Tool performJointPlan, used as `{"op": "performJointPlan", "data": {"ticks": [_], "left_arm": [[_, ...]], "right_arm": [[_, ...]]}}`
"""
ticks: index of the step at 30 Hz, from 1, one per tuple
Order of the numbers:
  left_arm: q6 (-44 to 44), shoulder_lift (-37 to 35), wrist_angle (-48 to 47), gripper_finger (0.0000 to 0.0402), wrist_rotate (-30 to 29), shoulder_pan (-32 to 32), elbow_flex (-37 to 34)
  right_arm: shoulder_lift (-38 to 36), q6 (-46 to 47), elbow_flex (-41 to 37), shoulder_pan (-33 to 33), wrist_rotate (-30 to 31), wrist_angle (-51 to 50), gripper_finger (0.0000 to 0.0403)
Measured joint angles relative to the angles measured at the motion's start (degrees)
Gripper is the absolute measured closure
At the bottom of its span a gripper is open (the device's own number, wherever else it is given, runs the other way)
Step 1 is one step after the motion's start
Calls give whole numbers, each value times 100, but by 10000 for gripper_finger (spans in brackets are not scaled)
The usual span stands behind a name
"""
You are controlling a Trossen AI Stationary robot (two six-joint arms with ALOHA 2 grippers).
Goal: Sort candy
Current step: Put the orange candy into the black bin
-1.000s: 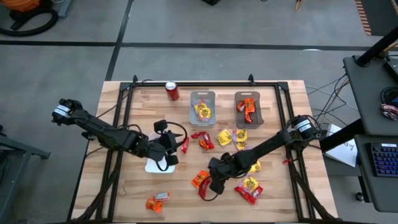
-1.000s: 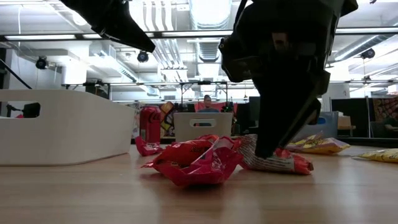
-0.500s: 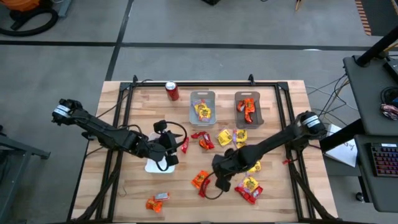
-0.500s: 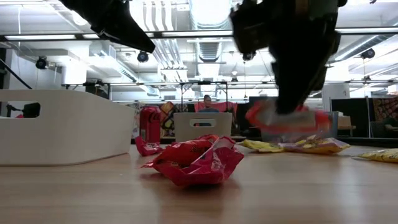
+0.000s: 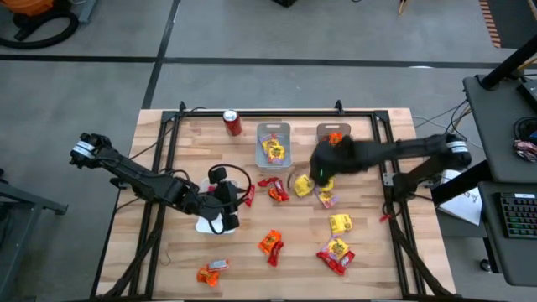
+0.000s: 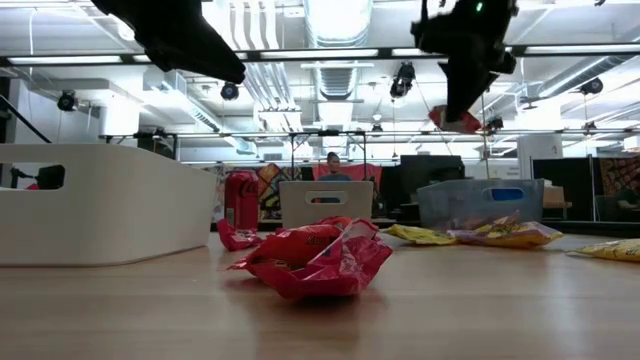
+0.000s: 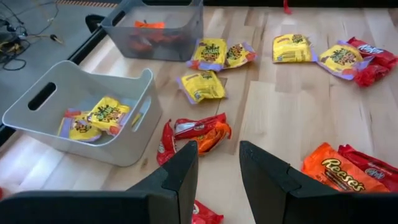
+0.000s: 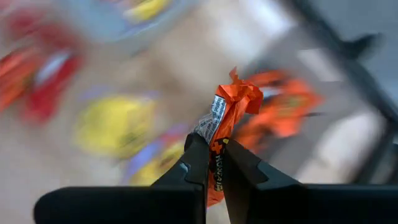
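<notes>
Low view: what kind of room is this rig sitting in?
Probably an open-plan robotics lab or workshop. Behind the wooden table are exposed ceiling ducts and strip lights, with a person seated among desks. The high view adds bare concrete floor and a keyboard on a side desk.

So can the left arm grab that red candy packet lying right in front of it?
Probably yes. The left gripper has its jaws open and points at the red crinkly candy packet, which lies on bare wood beside the white plastic tray. Nothing sits between them. The right gripper is busy elsewhere, holding an orange wrapped candy.
</notes>
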Motion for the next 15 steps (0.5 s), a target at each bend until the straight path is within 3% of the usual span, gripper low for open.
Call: {"op": "performJointPlan", "data": {"ticks": [8, 15], "left_arm": [[-131, -4, -41, 299, 3, 2, 82], [-165, -6, -41, 299, 5, 2, 83]], "right_arm": [[-251, -715, -546, -2198, -15, 286, 381], [-60, -1696, -1583, -3407, -1572, 2137, 362]]}}
